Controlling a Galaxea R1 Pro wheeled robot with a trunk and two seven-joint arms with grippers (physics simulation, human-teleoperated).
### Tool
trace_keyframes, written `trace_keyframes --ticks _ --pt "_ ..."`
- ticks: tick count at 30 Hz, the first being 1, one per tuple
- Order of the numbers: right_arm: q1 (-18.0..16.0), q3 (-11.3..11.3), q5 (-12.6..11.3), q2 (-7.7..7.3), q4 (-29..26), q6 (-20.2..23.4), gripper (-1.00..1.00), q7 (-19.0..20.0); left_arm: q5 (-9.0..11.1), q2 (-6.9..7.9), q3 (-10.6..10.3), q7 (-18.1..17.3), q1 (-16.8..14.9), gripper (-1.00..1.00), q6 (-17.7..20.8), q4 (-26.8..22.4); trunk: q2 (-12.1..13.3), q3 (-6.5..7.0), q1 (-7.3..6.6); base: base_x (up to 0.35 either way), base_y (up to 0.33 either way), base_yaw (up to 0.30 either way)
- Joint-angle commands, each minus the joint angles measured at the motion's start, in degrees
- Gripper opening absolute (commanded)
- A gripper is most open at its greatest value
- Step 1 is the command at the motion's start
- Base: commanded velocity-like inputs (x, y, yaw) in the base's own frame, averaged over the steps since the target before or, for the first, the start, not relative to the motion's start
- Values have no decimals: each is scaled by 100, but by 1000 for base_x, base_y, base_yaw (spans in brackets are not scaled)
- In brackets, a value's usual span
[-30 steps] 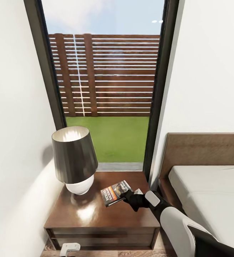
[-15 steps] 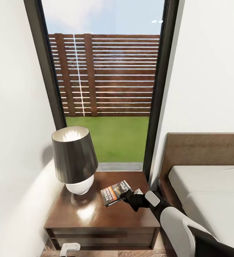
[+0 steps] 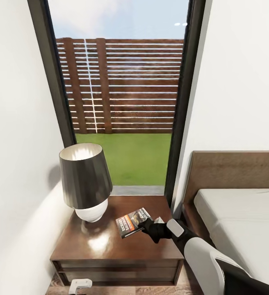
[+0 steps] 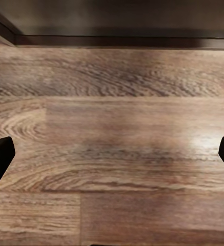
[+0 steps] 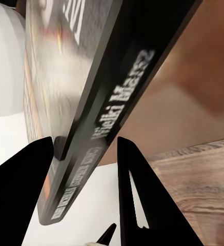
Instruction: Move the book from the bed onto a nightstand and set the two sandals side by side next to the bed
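The right gripper [image 3: 144,223] clamps the paperback book [image 3: 132,221] by its spine end, the arm reaching up from the lower right, over the nightstand [image 3: 110,246]. The book's long axis runs left-right, slightly tilted, over the top beside the lamp [image 3: 85,182]. The left gripper [image 4: 112,154] hangs spread open above the wood-plank floor [image 4: 112,102].

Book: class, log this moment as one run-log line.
phase: placing | right tool: shut on book | book: over nightstand, beside lamp | left tool: open above floor
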Motion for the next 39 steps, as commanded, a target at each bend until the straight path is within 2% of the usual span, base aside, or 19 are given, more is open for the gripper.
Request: trace_keyframes --ticks 1,10,28,36,39 --pt "-3 -34 31 2 -8 29 -100 7 -39 -6 39 -23 -1 100 45 -26 -2 -6 -1 0 0 0" --pt "-4 -31 32 -5 -8 34 -100 -4 -39 -24 44 -30 -1 100 291 -233 -2 -6 -1 0 0 0" --pt "-13 -29 41 -13 -8 33 -100 -18 -50 -23 39 -64 25 100 736 -1143 -2 -6 -1 0 0 0" --pt "-34 -29 46 -15 -14 31 -100 -23 -48 -17 36 -80 33 100 959 -1359 -2 -6 -1 0 0 0" --pt "-48 -29 49 -17 -20 31 -100 -24 -48 -16 33 -83 33 100 980 -1379 -123 -59 65 0 0 0"
